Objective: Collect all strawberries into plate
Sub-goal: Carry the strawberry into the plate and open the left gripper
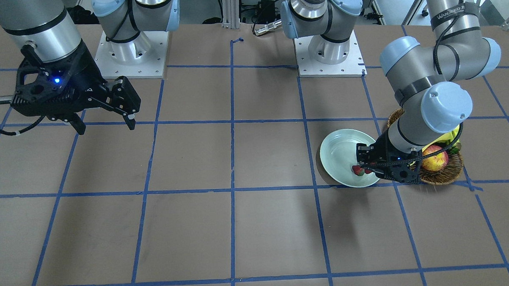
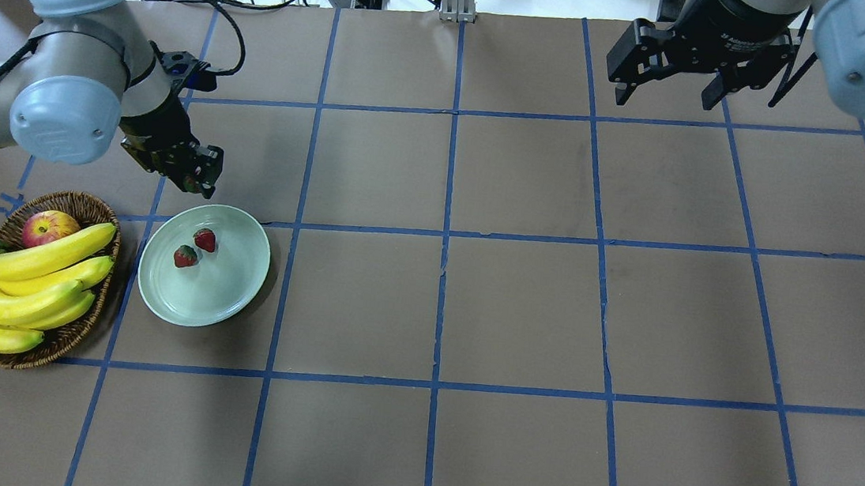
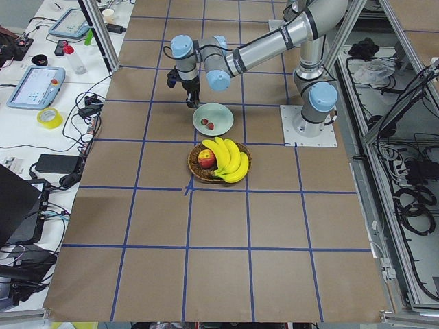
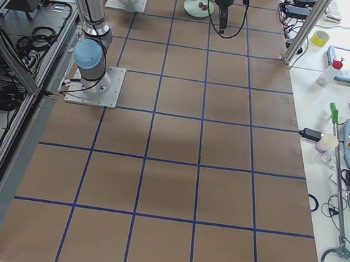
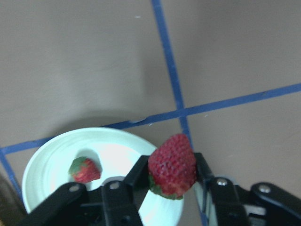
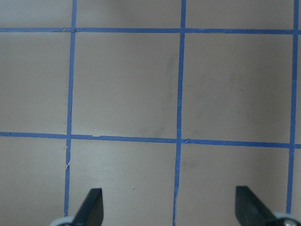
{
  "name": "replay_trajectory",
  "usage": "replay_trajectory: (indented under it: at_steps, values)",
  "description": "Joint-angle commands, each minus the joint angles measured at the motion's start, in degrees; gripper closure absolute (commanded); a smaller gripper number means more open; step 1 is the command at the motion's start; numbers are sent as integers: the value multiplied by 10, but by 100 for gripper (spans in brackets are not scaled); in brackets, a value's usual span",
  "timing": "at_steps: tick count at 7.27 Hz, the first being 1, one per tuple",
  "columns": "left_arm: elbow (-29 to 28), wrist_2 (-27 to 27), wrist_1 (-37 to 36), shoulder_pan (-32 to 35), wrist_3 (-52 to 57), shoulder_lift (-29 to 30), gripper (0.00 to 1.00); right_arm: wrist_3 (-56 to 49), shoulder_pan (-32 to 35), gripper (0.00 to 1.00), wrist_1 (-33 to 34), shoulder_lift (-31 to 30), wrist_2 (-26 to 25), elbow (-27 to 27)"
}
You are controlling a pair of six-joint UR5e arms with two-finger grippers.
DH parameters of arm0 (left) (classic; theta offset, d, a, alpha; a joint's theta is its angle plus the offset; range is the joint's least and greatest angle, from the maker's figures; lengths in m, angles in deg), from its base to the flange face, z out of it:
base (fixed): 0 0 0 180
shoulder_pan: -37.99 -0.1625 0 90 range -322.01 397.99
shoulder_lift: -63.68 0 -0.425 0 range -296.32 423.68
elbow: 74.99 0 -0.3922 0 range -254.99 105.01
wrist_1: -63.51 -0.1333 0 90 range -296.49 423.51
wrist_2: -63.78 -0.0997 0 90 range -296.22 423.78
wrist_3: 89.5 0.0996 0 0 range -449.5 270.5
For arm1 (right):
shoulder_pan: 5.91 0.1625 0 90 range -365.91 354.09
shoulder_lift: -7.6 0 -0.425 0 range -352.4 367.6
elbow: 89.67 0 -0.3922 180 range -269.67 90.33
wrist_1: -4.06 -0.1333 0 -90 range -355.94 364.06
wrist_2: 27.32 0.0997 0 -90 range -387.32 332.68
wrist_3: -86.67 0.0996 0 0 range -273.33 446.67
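The pale blue-green plate lies left of centre beside the basket. Two strawberries lie in it. My left gripper hovers over the plate's far rim and is shut on a third strawberry, which the left wrist view shows pinched between the fingers above the plate, where one lying strawberry shows. In the front-facing view the gripper covers part of the plate. My right gripper is open and empty, high at the far right; it also shows in the front-facing view.
A brown wicker basket left of the plate holds bananas and a red-yellow apple. Blue tape lines grid the brown table. The two arm bases stand on the robot's side of the table.
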Motion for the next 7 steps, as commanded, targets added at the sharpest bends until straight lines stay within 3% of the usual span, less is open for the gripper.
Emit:
replay_trajectory:
  at_steps: [1,4,5,6,7]
  values:
    - [96,8,-25,-46,15,-12,100,-1,-1,0,1,0,0,0]
    - [108,14,-29,-15,-23,-12,100,1,0,0,2,-1,3,0]
    - [104,11,-31,-7,-24,-5,59,0,-1,0,2,-1,2,1]
    - [101,12,-32,-7,-24,-3,4,0,-1,0,2,-1,2,2]
    - [95,12,-25,-7,-21,-3,0,0,-1,0,2,-1,2,3]
